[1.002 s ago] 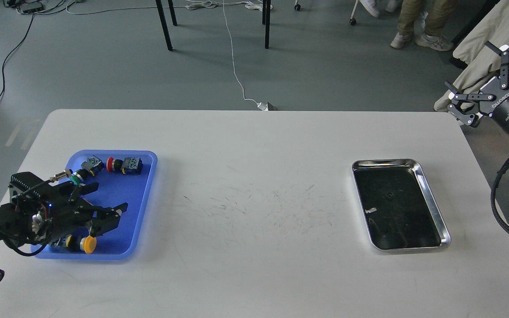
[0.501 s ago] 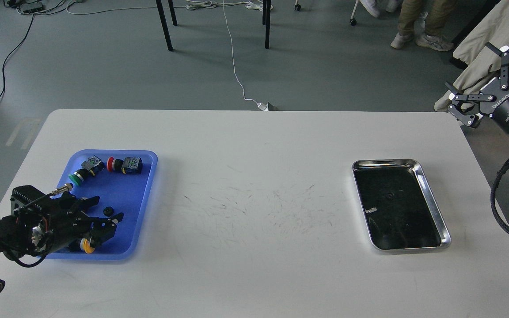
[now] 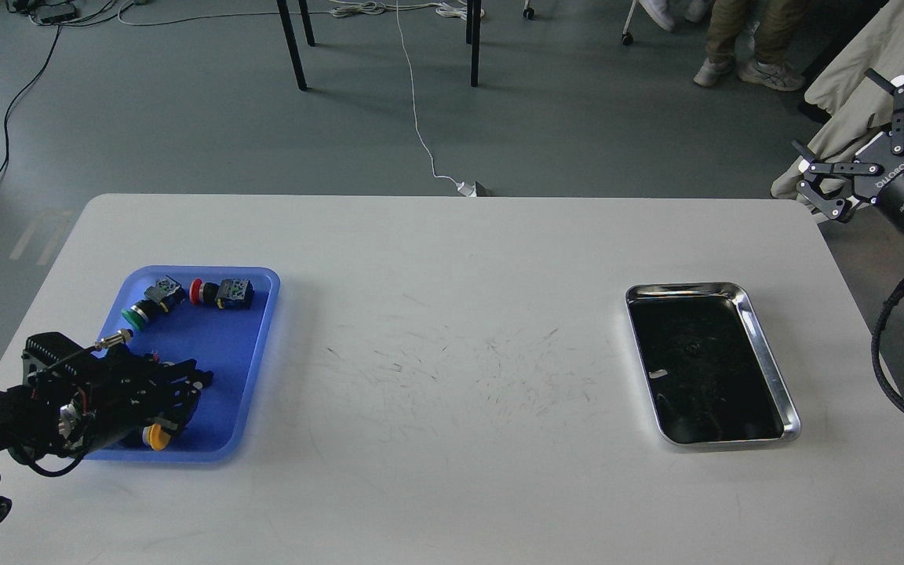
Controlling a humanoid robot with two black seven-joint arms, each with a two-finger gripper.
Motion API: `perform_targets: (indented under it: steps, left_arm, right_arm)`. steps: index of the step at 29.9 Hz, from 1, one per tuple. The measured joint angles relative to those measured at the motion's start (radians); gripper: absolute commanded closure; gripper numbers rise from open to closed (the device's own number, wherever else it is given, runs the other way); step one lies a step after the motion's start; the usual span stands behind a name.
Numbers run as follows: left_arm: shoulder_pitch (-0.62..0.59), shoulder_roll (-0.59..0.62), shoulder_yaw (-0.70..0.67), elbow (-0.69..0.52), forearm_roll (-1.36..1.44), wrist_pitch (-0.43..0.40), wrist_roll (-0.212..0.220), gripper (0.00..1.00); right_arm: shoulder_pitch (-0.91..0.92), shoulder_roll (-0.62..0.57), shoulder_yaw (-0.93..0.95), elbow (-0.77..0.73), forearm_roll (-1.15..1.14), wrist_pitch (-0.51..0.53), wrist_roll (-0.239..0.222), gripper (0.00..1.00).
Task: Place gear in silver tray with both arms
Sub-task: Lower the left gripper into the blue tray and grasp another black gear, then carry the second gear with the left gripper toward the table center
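Pick step: my left end effector (image 3: 185, 384) low in blue tray (image 3: 264, 329), fingers drawn together, gear grip unconfirmed. Right end effector (image 3: 864, 129) spread, idle. Next: lift, carry to silver tray (image 3: 766, 357).

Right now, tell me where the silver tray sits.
In the head view, the silver tray lies on the right side of the white table, near its right edge, far from the blue tray on the left.

Silver tray (image 3: 766, 369) lay flat on the white counter (image 3: 452, 314), right side, long axis running away from me. Raised rim bright, corners rounded, bottom dark and reflective with a small pale fleck near its left edge. I saw nothing resting in it. The gear I could not pick out: it may have been hidden under my left hand (image 3: 185, 388), over the blue tray.
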Motion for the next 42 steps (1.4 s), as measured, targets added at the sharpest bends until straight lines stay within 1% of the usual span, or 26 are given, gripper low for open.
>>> perform_targets:
  steps: [7,9,11,13,16,19,21,25,28,30,33,37,42]
  left_arm:
    - [-0.021,0.019,-0.013,-0.015,-0.015,-0.004,-0.017,0.95]
    - [-0.057,0.050,-0.019,-0.047,-0.035,-0.008,-0.019,0.95]
    - [-0.112,0.088,-0.020,-0.105,-0.070,-0.024,-0.017,0.95]
    - [-0.161,0.108,-0.020,-0.165,-0.095,-0.047,-0.010,0.95]
    - [-0.234,0.117,-0.022,-0.264,-0.111,-0.089,0.014,0.95]
    - [-0.285,0.082,-0.026,-0.350,-0.114,-0.130,0.049,0.95]
    - [-0.303,0.012,-0.026,-0.381,-0.114,-0.146,0.070,0.95]
    - [-0.325,-0.162,-0.018,-0.388,-0.109,-0.171,0.117,0.95]
    - [-0.331,-0.318,-0.015,-0.363,-0.100,-0.205,0.157,0.95]
    - [-0.331,-0.412,-0.013,-0.328,-0.083,-0.217,0.172,0.94]
    - [-0.326,-0.545,-0.010,-0.253,-0.040,-0.226,0.180,0.94]
    - [-0.320,-0.720,0.019,-0.139,0.000,-0.228,0.180,0.94]
    - [-0.312,-0.850,0.051,-0.034,0.030,-0.225,0.170,0.94]
  right_arm:
    - [0.000,0.000,0.005,0.001,0.000,0.000,0.000,0.05]
    - [0.001,0.000,0.006,0.001,0.000,0.000,0.000,0.05]
    - [0.001,-0.001,0.008,0.001,0.000,0.000,0.000,0.05]
    - [0.001,-0.001,0.013,0.000,-0.001,0.000,0.000,0.05]
    - [0.002,-0.002,0.020,-0.007,-0.005,0.000,0.000,0.05]
    - [0.000,-0.002,0.023,-0.029,-0.009,0.000,-0.002,0.04]
    - [-0.002,0.000,0.023,-0.053,-0.012,0.000,-0.003,0.04]
    - [-0.003,0.012,0.017,-0.097,-0.015,0.000,-0.005,0.04]
    - [-0.003,0.016,0.012,-0.115,-0.016,0.000,-0.007,0.04]
    - [-0.004,0.017,0.008,-0.120,-0.018,0.000,-0.008,0.04]
    - [-0.003,0.017,0.008,-0.121,-0.025,0.000,-0.008,0.04]
    - [0.003,0.017,0.008,-0.119,-0.028,0.000,-0.009,0.04]
    - [0.004,0.017,0.008,-0.118,-0.028,0.000,-0.009,0.04]
